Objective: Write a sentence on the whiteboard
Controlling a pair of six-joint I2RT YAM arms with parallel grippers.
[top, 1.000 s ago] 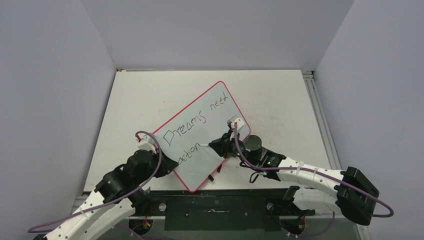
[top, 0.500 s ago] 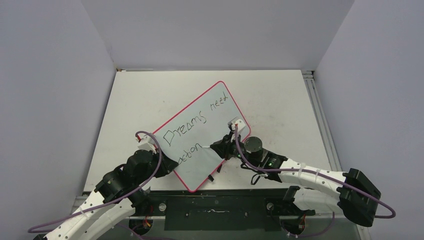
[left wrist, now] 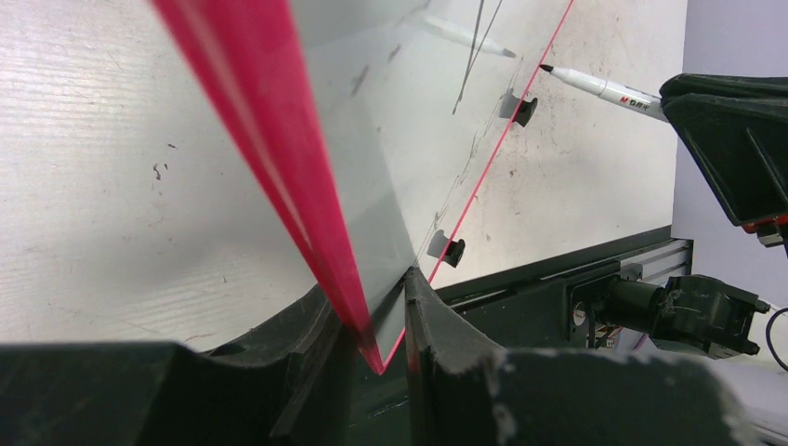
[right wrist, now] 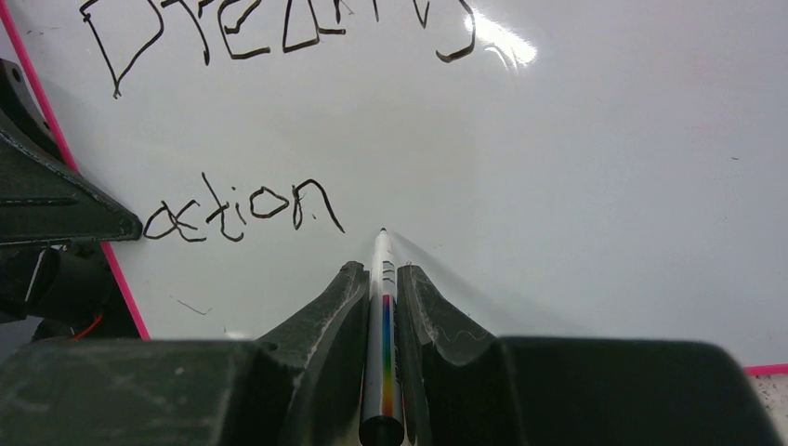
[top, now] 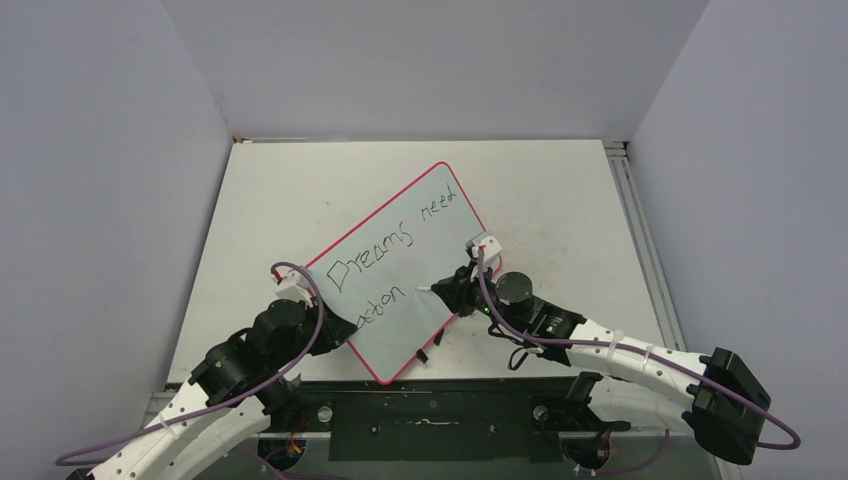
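Currently the whiteboard (top: 430, 250) is propped aslant on the table (top: 560, 200), its pink rim clamped by the left gripper (left wrist: 376, 311). A marker (right wrist: 382, 269) is pinched in the right gripper (right wrist: 383, 279), with its tip poised just after "action" in the sentence (top: 372, 258). If too much pressure is applied, the board could be pushed out of that thin grip and the stroke smeared.

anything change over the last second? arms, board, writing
The right gripper, shut on the thin white marker, shifted slightly right, away from the end of "action"; its elbow swung further right. Unchanged: the left gripper stays clamped on the edge of the large white pink-rimmed whiteboard, and the board has not moved. In the black handwritten sentence, the last leg of the "n" in "action" has been finished.
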